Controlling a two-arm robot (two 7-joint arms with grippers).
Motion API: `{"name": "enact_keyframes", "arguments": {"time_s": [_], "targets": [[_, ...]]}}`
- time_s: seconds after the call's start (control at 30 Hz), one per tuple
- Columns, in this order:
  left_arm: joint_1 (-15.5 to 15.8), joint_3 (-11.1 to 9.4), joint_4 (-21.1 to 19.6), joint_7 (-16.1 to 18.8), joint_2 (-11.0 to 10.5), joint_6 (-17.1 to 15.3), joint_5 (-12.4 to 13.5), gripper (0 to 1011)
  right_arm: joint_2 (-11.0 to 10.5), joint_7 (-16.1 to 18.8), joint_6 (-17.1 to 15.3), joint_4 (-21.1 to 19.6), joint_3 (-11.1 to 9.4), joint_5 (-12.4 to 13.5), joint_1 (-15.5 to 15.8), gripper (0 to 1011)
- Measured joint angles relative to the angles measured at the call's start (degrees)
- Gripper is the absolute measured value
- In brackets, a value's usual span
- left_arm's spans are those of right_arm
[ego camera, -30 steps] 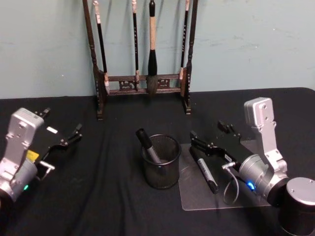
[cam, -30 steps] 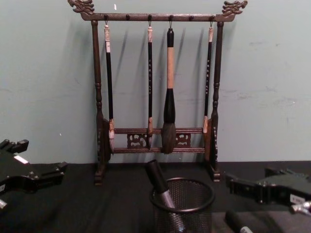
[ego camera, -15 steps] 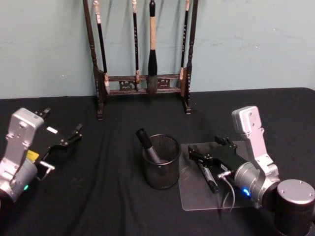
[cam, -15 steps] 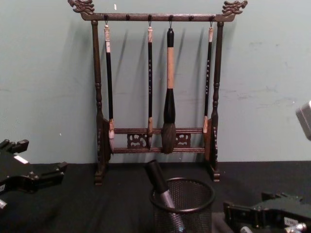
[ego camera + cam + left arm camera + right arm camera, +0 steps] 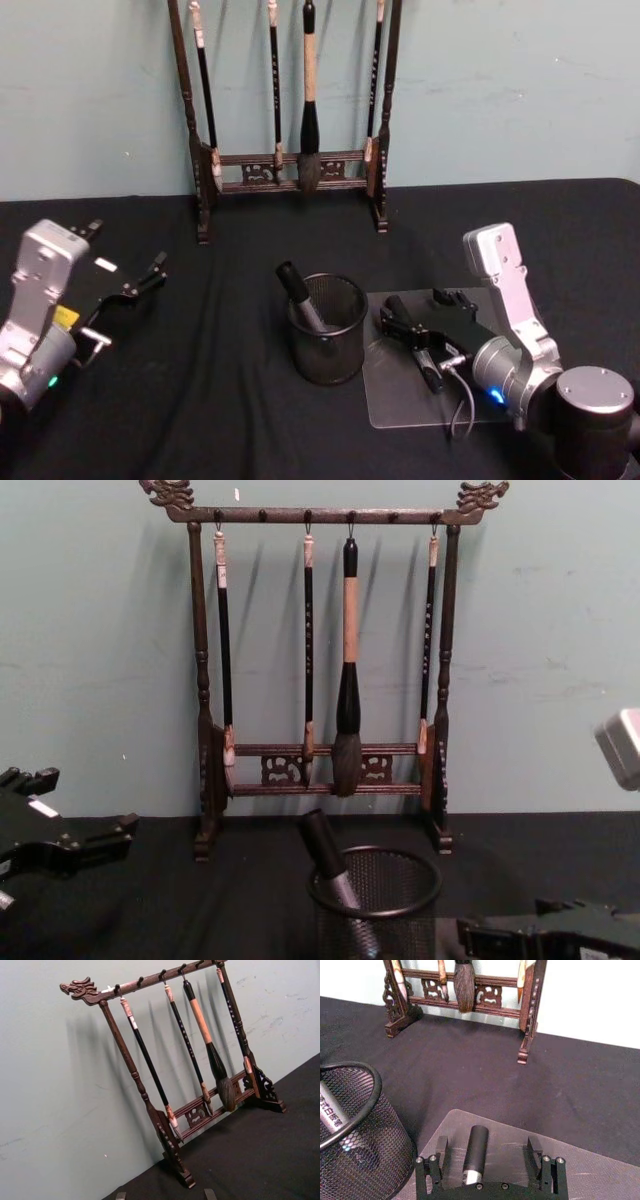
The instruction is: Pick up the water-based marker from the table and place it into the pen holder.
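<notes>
A black water-based marker (image 5: 476, 1152) lies on a clear mat (image 5: 400, 400), right of the pen holder (image 5: 327, 345). My right gripper (image 5: 487, 1144) is low over the mat and open, with one finger on each side of the marker and not touching it. In the head view the same gripper (image 5: 425, 312) covers only the middle of the marker (image 5: 432, 375). The black mesh pen holder (image 5: 370, 1145) has another dark marker (image 5: 300, 295) leaning in it. My left gripper (image 5: 145, 280) is parked open at the table's left side.
A tall dark wooden brush rack (image 5: 290, 170) with hanging brushes stands at the back against the wall. The table is covered by a black cloth (image 5: 200, 400). In the chest view the pen holder (image 5: 375, 900) sits in front of the rack.
My right gripper has moved down from above the marker to straddle it on the mat. The left arm has stayed still.
</notes>
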State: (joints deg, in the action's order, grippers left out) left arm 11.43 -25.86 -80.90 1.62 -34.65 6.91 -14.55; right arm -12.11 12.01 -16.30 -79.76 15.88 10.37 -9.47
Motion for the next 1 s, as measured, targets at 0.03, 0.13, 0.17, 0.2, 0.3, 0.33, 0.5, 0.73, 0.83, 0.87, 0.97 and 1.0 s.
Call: {"name": "enact_keyframes", "arguments": {"time_s": [0.03, 0.13, 0.17, 0.2, 0.3, 0.33, 0.5, 0.73, 0.83, 0.87, 0.97, 1.0], "targets": [[0.00, 0.00, 0.00, 0.00, 0.00, 0.00, 0.00, 1009, 0.06, 0.17, -0.04, 0.16, 0.00, -0.11, -0.04, 1002], [0.00, 0.00, 0.00, 0.00, 0.00, 0.00, 0.00, 1009, 0.10, 0.51, 0.00, 0.58, 0.11, -0.48, -0.20, 1002], [0.00, 0.00, 0.00, 0.00, 0.00, 0.00, 0.00, 1009, 0.10, 0.64, 0.06, 0.71, 0.17, -0.59, -0.24, 1002], [0.00, 0.00, 0.00, 0.00, 0.00, 0.00, 0.01, 1009, 0.10, 0.74, 0.13, 0.83, 0.25, -0.70, -0.28, 1002], [0.00, 0.00, 0.00, 0.00, 0.00, 0.00, 0.00, 1009, -0.03, 1.25, 0.61, 1.25, 0.57, -1.14, -0.41, 1002], [0.00, 0.00, 0.00, 0.00, 0.00, 0.00, 0.00, 1009, -0.09, 1.49, 0.81, 1.37, 0.70, -1.33, -0.45, 1000], [0.00, 0.00, 0.00, 0.00, 0.00, 0.00, 0.00, 1009, -0.23, 2.10, 1.03, 1.71, 1.01, -1.71, -0.60, 1002], [0.00, 0.00, 0.00, 0.00, 0.00, 0.00, 0.00, 1009, -0.43, 2.67, 1.22, 1.94, 1.39, -2.29, -0.73, 1000], [0.00, 0.00, 0.00, 0.00, 0.00, 0.00, 0.00, 1009, -0.45, 2.80, 1.22, 2.03, 1.44, -2.43, -0.73, 1000], [0.00, 0.00, 0.00, 0.00, 0.00, 0.00, 0.00, 1009, -0.46, 2.84, 1.22, 2.05, 1.46, -2.47, -0.73, 1002], [0.00, 0.00, 0.00, 0.00, 0.00, 0.00, 0.00, 1009, -0.47, 2.96, 1.18, 2.07, 1.52, -2.62, -0.72, 1000], [0.00, 0.00, 0.00, 0.00, 0.00, 0.00, 0.00, 1009, -0.46, 2.97, 1.16, 2.09, 1.52, -2.64, -0.72, 1000]]}}
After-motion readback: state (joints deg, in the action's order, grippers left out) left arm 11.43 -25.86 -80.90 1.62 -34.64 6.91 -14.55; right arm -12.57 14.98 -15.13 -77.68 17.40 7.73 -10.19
